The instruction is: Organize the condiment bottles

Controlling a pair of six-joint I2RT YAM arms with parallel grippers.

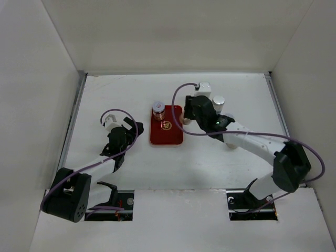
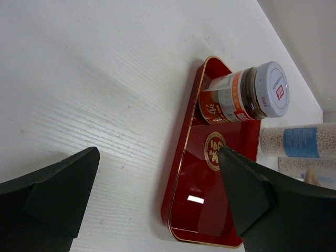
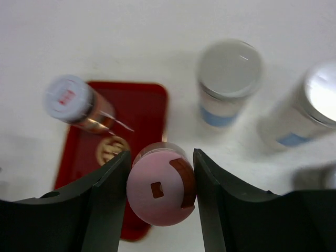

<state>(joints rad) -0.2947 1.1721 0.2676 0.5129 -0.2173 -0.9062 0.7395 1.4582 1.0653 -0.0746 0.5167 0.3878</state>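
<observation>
My right gripper (image 3: 161,155) is shut on a pink-lidded jar (image 3: 161,189), held over the right edge of the red tray (image 3: 142,105); in the top view this gripper (image 1: 187,116) is just right of the tray (image 1: 173,137). A white-lidded jar (image 1: 157,109) stands on the tray's far end and also shows in the left wrist view (image 2: 247,97) and the right wrist view (image 3: 71,100). Two silver-capped, blue-labelled bottles (image 3: 229,71) (image 3: 320,97) stand right of the tray. My left gripper (image 2: 157,157) is open and empty, left of the tray (image 2: 194,210).
White walls close the table on the left, back and right. In the top view one silver-capped bottle (image 1: 218,102) stands beside the right arm, whose forearm (image 1: 247,139) crosses the table's right half. The left gripper (image 1: 125,137) sits near the tray's left side.
</observation>
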